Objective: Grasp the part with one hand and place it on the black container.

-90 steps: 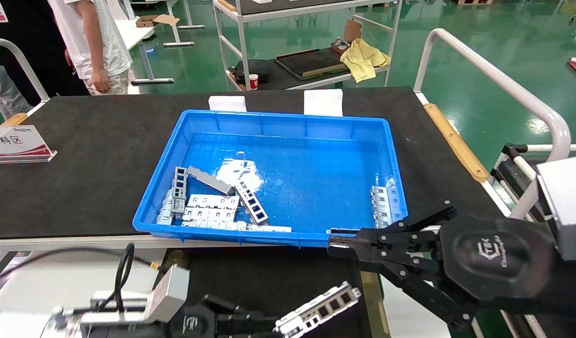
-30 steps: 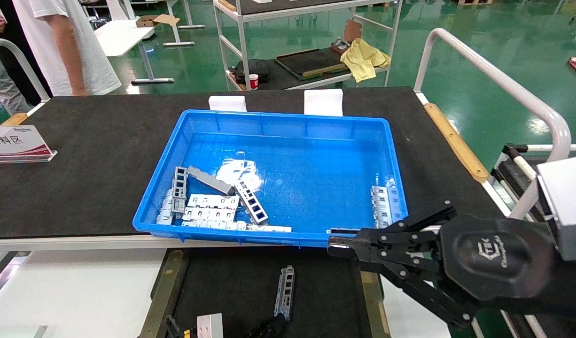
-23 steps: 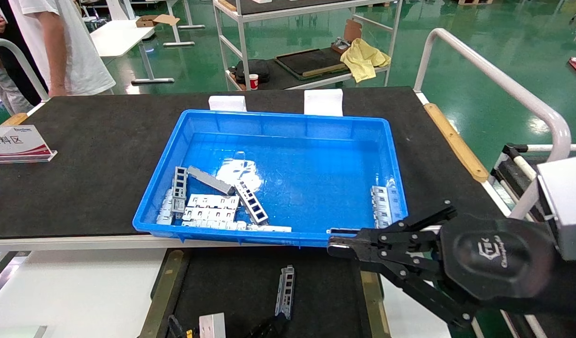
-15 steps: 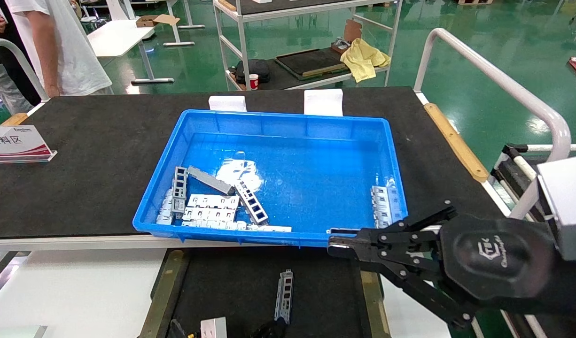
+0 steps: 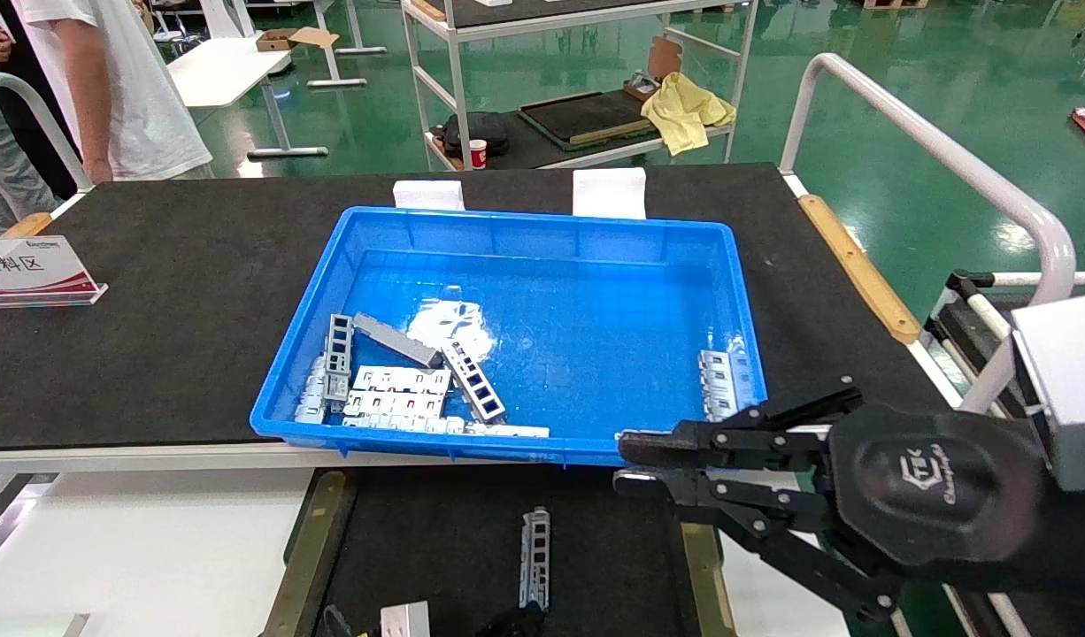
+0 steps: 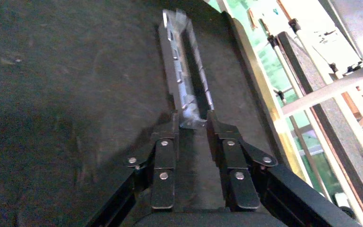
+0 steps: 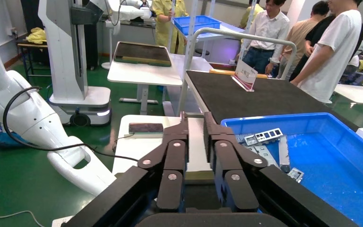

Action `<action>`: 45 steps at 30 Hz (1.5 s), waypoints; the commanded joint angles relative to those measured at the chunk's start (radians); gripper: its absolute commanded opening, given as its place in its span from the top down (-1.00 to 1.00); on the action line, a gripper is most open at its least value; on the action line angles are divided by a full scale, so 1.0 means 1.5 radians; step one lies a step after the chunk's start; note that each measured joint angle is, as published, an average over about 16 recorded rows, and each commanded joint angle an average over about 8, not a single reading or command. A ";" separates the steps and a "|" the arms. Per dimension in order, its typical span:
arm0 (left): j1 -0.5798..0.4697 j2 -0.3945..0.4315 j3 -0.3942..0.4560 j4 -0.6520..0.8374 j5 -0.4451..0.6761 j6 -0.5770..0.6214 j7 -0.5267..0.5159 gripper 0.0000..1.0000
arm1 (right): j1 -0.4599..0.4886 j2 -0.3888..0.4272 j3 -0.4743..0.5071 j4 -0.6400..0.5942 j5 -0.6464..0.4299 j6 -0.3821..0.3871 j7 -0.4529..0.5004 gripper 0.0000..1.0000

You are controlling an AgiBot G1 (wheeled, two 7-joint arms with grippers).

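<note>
The part (image 5: 534, 557), a slim silver strip with four cut-outs, lies lengthwise on the black container (image 5: 419, 548), which has olive-gold rails (image 5: 305, 548). My left gripper (image 5: 516, 621) shows only at the bottom edge of the head view, at the part's near end. In the left wrist view my left gripper (image 6: 192, 122) is shut on the near end of the part (image 6: 183, 71), which rests on the container's floor (image 6: 75, 94). My right gripper (image 5: 619, 464) hovers over the blue bin's near right corner. Its fingers stand slightly apart and empty, as the right wrist view (image 7: 194, 118) also shows.
The blue bin (image 5: 542, 226) on the black table holds several more brackets and plates at its near left (image 5: 401, 380) and a stack at its right wall (image 5: 718, 385). A sign (image 5: 29, 270) stands far left. A white rail (image 5: 932, 150) runs on the right. People stand at the back left.
The left gripper swung the part from slanting to lengthwise, brought it down onto the black container and moved it slightly farther away and to the left. The right gripper's fingers have parted a little.
</note>
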 commanded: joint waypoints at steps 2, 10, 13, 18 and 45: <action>0.001 -0.001 0.000 -0.003 0.001 0.003 0.001 -1.00 | 0.000 0.000 0.000 0.000 0.000 0.000 0.000 -1.00; 0.015 -0.046 0.013 -0.052 0.022 0.029 0.011 -1.00 | 0.000 0.000 0.000 0.000 0.000 0.000 0.000 -1.00; 0.016 -0.081 0.030 -0.080 0.044 0.049 0.014 -1.00 | 0.000 0.000 0.000 0.000 0.000 0.000 0.000 -1.00; 0.002 -0.149 0.067 -0.119 0.095 0.101 0.019 -1.00 | 0.000 0.000 0.000 0.000 0.000 0.000 0.000 -1.00; -0.192 -0.361 0.154 -0.220 0.292 0.327 -0.035 -1.00 | 0.000 0.000 0.000 0.000 0.000 0.000 0.000 -1.00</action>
